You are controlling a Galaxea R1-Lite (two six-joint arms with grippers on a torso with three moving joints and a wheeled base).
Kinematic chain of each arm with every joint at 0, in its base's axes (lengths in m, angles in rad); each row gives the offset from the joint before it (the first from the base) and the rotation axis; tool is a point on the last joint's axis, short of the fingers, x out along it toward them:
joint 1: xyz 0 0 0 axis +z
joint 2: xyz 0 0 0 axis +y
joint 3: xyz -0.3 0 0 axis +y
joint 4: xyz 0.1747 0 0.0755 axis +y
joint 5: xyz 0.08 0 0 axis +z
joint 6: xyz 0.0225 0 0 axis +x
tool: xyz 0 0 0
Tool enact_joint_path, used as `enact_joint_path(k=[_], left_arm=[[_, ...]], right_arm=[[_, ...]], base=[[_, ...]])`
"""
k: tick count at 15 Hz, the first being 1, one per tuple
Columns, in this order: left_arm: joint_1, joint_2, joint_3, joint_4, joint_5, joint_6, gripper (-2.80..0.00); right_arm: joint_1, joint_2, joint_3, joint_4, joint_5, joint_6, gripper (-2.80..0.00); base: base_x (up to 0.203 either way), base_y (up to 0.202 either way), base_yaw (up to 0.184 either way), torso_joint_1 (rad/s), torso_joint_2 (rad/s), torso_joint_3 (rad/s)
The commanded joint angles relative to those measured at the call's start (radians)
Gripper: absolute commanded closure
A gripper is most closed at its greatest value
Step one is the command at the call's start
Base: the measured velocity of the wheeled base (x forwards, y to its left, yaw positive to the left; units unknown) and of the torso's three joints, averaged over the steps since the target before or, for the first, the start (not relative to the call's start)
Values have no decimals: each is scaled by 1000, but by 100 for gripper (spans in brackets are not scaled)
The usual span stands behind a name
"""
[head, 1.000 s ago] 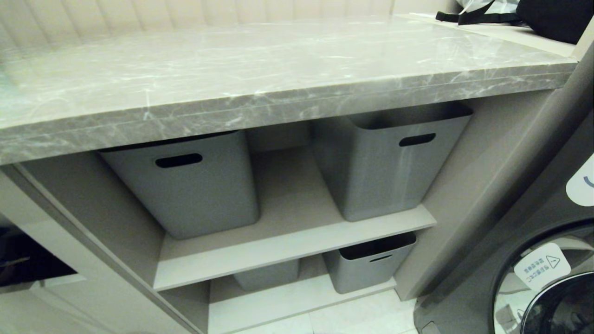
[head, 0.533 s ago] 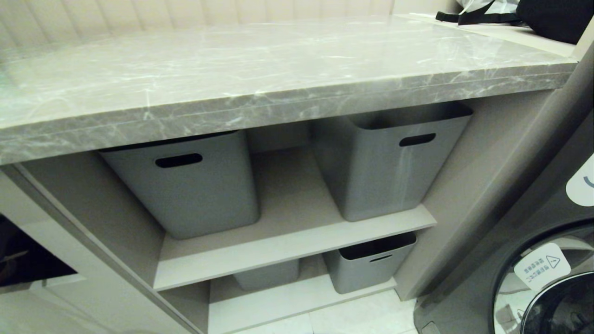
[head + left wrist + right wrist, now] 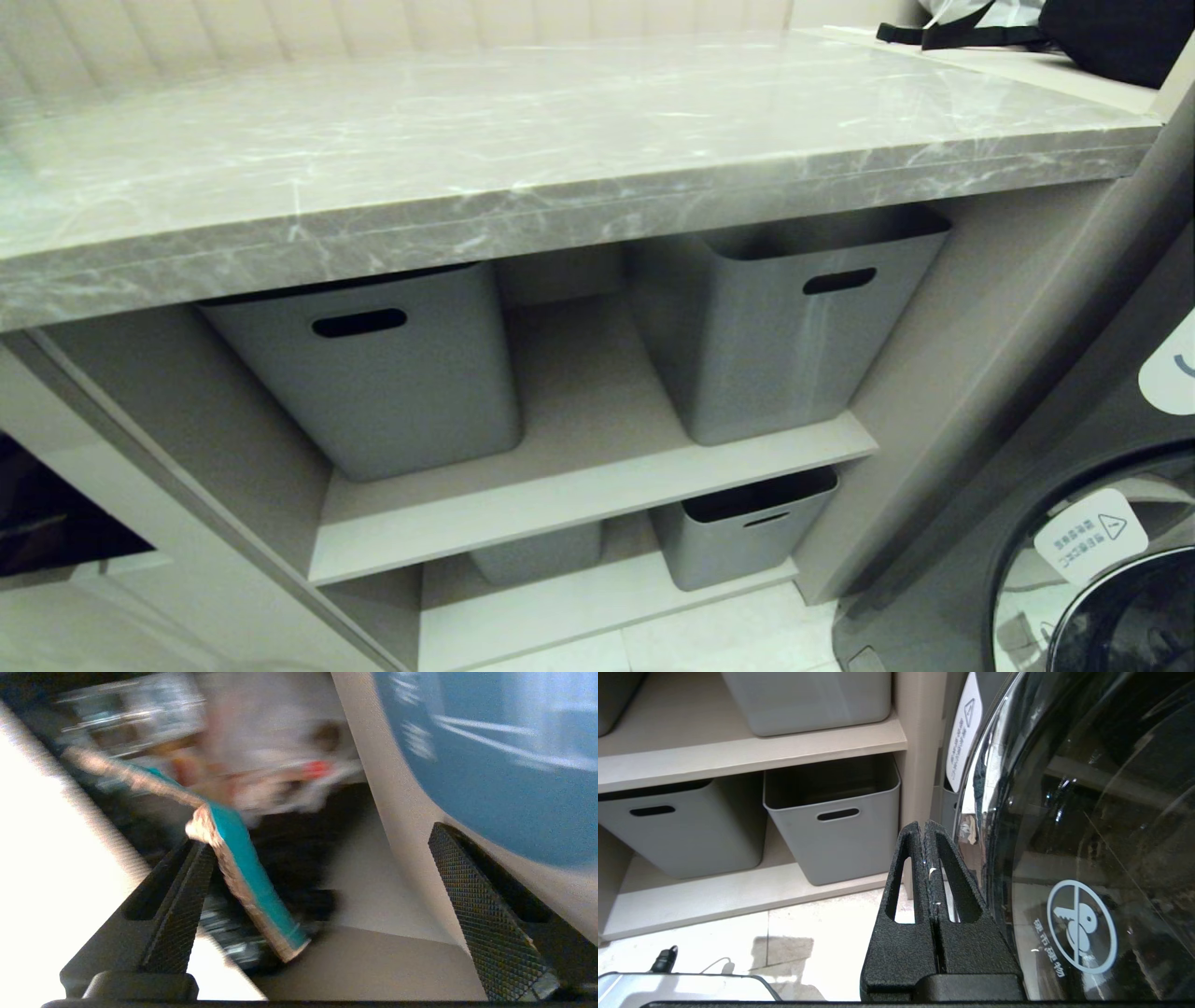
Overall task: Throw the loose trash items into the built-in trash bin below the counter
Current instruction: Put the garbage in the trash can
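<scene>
Drop step in hand: left gripper [image 3: 317, 896] spread wide at the bin's dark mouth, teal wrapper [image 3: 247, 882] leaning loose on one finger [image 3: 182, 910], blue-icon flap [image 3: 490, 765] alongside. Next: shake wrapper clear, withdraw. Right gripper [image 3: 928, 858] parked, clenched empty.

A grey-veined marble countertop [image 3: 560, 159] spans the beige open shelving [image 3: 597, 485]. 2 tall grey plastic tubs with slot handles [image 3: 373, 373] stand apart on the upper shelf, 2 shorter grey tubs [image 3: 742, 537] below. A dark glass washing-machine door [image 3: 1111, 597] sits at right.
</scene>
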Motion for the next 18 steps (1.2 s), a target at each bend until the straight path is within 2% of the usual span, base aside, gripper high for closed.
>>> enact_joint_path(k=[1, 3, 5, 7, 9, 13, 18], left_arm=[[-15, 2, -8, 31, 28, -6, -280], [-24, 2, -10, -65, 19, -77, -280], [-49, 14, -14, -62, 25, -27, -280], [-58, 7, -13, -80, 28, -51, -280], [-59, 5, -5, -20, 48, -19, -280], [-54, -7, -13, -35, 49, -23, -280], [-26, -91, 68, -34, 92, -25, -280]], right_arm=[[0, 0, 0, 0, 0, 0, 0], [0, 0, 0, 0, 0, 0, 0], [0, 0, 0, 0, 0, 0, 0], [0, 0, 0, 0, 0, 0, 0], [0, 0, 0, 0, 0, 0, 0], [0, 0, 0, 0, 0, 0, 0], [0, 0, 0, 0, 0, 0, 0]], base=[[0, 0, 0, 0, 0, 0], [0, 0, 0, 0, 0, 0], [0, 0, 0, 0, 0, 0], [0, 0, 0, 0, 0, 0], [0, 0, 0, 0, 0, 0], [0, 0, 0, 0, 0, 0], [0, 0, 0, 0, 0, 0]])
